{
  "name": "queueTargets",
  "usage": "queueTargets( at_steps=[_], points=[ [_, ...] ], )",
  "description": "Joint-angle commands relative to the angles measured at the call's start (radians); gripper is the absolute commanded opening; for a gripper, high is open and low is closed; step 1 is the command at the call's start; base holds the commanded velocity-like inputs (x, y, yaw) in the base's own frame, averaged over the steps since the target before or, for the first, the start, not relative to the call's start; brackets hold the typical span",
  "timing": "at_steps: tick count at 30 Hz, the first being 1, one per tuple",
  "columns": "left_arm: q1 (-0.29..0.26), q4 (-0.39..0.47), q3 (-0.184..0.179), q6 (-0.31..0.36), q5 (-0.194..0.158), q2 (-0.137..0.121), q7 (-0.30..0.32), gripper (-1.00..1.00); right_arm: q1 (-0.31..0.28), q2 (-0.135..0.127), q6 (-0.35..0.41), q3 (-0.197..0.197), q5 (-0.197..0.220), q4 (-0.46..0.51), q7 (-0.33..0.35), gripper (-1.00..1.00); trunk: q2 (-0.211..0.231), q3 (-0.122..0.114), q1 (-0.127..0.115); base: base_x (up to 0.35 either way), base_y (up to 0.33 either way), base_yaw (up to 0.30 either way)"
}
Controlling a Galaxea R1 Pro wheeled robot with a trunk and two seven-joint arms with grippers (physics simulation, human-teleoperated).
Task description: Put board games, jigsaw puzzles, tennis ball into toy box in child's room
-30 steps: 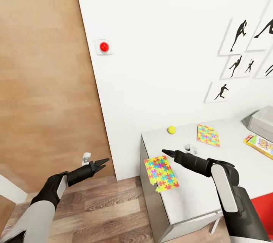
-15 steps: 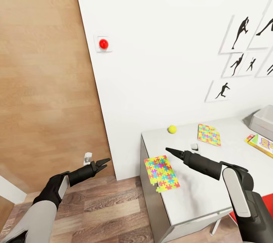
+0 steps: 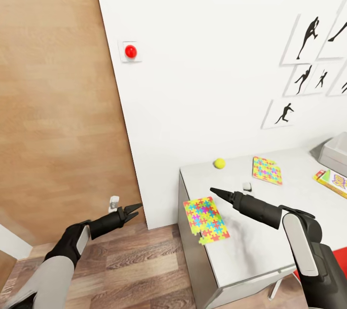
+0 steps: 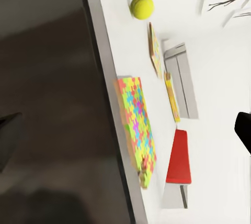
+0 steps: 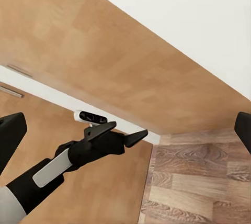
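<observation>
One jigsaw puzzle (image 3: 206,220) lies at the white table's (image 3: 260,246) left end, its corner hanging over the edge. My right gripper (image 3: 216,193) hovers just above and beyond it; the right wrist view shows its fingers spread, open and empty. The second jigsaw puzzle (image 3: 266,170) and the tennis ball (image 3: 220,163) lie further back near the wall. The grey toy box (image 3: 337,152) and a Skip-Bo board game (image 3: 333,181) sit at the right edge. My left gripper (image 3: 131,209) hangs open over the floor, left of the table. The left wrist view shows the near puzzle (image 4: 137,124) and ball (image 4: 141,6).
The small white object (image 3: 246,186) seen between the puzzles is the camera on my right wrist. A brown wooden door (image 3: 53,106) fills the left, with the white camera on my left wrist in front of it. A red button (image 3: 130,51) is on the wall. A red seat (image 3: 337,256) stands by the table.
The head view has shifted slightly. My right arm stretched out, its elbow moving right and the gripper reaching a little further over the table. The left gripper sank slightly.
</observation>
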State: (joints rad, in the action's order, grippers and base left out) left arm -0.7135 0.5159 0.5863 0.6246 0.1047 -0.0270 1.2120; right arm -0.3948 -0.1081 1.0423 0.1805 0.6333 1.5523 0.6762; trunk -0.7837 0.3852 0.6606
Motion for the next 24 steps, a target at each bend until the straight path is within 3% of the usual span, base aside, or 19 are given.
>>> queueTargets(
  at_steps=[1,7,20,24],
  points=[
    [-0.001,-0.001,0.008,0.010,0.010,0.002,0.008,1.00,-0.001,0.001,0.005,0.001,-0.004,0.000,0.007,1.00,-0.008,0.004,0.004,0.000,0.000,0.000],
    [-0.001,-0.016,0.008,0.008,0.012,0.031,0.005,1.00,-0.001,0.003,0.005,-0.001,-0.004,0.000,0.006,1.00,-0.050,0.023,0.027,0.000,0.000,0.000],
    [-0.001,-0.022,0.007,0.008,0.013,0.047,0.005,1.00,-0.001,0.008,0.005,0.001,-0.006,-0.002,0.006,1.00,-0.141,0.064,0.077,0.000,0.000,0.000],
    [-0.001,-0.022,0.007,0.007,0.013,0.049,0.004,1.00,-0.001,0.009,0.005,0.001,-0.006,-0.002,0.006,1.00,-0.141,0.064,0.077,0.000,0.000,0.000]
  ],
)
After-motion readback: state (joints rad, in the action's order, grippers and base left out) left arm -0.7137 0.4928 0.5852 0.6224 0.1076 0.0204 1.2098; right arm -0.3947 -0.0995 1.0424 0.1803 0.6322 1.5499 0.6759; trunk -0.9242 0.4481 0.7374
